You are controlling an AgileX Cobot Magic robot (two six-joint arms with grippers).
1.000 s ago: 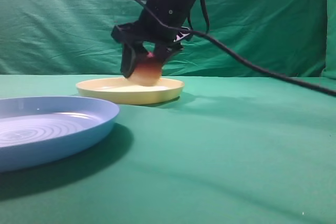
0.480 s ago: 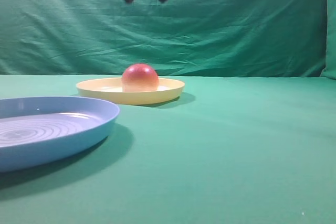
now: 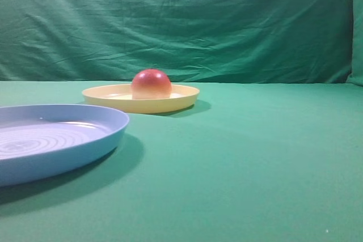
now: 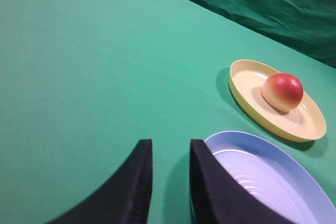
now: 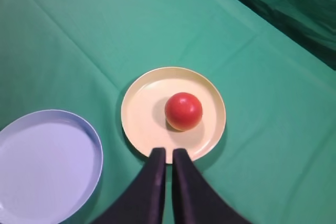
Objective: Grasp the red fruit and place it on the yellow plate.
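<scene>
The glossy red dome-shaped fruit (image 3: 151, 84) now sits free on the shallow pale-yellow plastic plate (image 3: 181, 100), close beside the light-blue ringed plate (image 3: 85, 140). The right gripper (image 5: 168, 153) has let go, lifted high above and closed up empty; placement looks complete

Red fruit (image 5: 183, 110): one, sitting on yellow plate.
Plates: two in all. One yellow plate (image 5: 140, 124), one light-blue plate (image 5: 37, 166) with concentric rings.
Grippers: two in view, one per wrist camera. Left gripper (image 4: 169, 153), one pair of dark jaws, narrow gap between them. Right gripper (image 5: 165, 153), one pair of dark jaws, near-touching.
Desk (image 3: 255, 157): one, under green cloth.
Green backdrop curtain (image 3: 227, 21): one.
Exterior view: one fruit, two plates, zero grippers.
</scene>
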